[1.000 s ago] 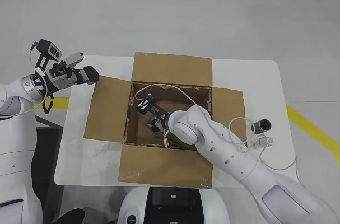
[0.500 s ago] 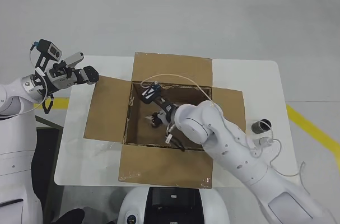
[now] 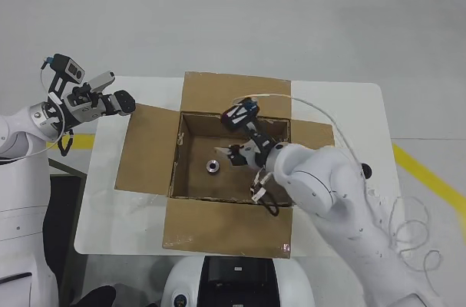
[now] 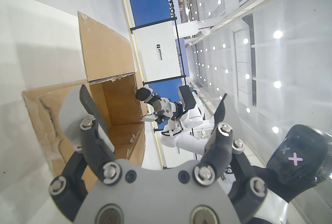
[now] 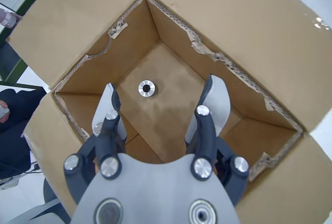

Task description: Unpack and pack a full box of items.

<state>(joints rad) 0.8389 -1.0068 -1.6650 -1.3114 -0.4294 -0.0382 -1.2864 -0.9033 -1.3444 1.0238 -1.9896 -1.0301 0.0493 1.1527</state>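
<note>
— From the top: where's the item?
— A metal ring [image 3: 213, 165] lies alone on the floor of the box [image 3: 236, 92], whose flaps are splayed for access.
— Left wrist?
— The left gripper [image 4: 153, 96] is spread and empty, parked near a flap, probably to keep clear.
— Right wrist?
— The right gripper [image 5: 162, 83] is released above the ring, likely withdrawing after placing it.

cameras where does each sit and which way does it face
Top view: above the arms, looking down at the table, open box and both arms.
Left wrist view: on the left wrist, looking sideways past the left gripper, open, at the box's side.
Right wrist view: on the right wrist, looking down past the right gripper, open, into the box at a ring.
Shared: box and ring, in top and right wrist views.
</note>
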